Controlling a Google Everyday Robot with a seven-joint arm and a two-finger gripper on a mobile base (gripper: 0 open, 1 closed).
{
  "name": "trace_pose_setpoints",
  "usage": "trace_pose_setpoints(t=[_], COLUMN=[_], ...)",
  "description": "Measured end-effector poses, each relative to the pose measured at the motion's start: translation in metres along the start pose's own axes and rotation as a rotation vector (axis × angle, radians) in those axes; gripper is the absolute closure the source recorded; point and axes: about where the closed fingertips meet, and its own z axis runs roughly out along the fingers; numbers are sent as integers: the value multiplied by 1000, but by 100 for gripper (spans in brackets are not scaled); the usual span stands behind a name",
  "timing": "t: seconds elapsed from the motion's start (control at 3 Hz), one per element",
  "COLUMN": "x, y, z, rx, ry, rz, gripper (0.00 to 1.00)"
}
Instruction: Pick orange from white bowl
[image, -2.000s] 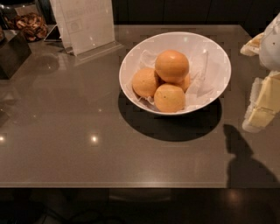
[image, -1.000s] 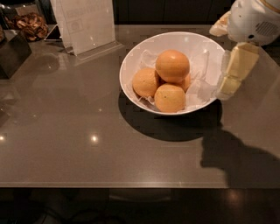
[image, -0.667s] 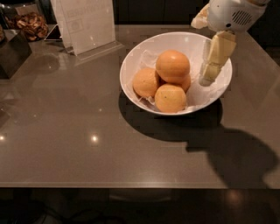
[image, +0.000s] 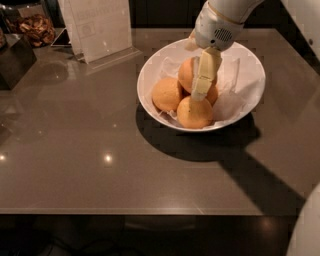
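The white bowl stands on the grey table, lined with crumpled white paper. It holds several oranges. The biggest, deepest-coloured orange sits on top of the pile, with paler ones at the left and front. My gripper comes down from the upper right and hangs over the middle of the bowl, right against the top orange and covering its right side. It is open and does not grip the fruit.
A clear sign holder stands at the back left of the table. A dark box and a container of brown snacks are at the far left. The table's front edge runs across the bottom. A white robot part is at the bottom right.
The gripper has moved from the table's right side leftward over the bowl and down to the top orange. The oranges and bowl have not moved.
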Motion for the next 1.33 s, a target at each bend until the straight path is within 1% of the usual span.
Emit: trace_pose_setpoints(t=[0.33,0.67,1.0,1.33], x=[-2,7,20,20], y=[-6,-4,5,5], z=[3,15,35,37], rx=[17,6,-34,-33], ry=[-9,-35,-34,-34], rz=[-1,34,72,72], gripper=[0,0,0,19])
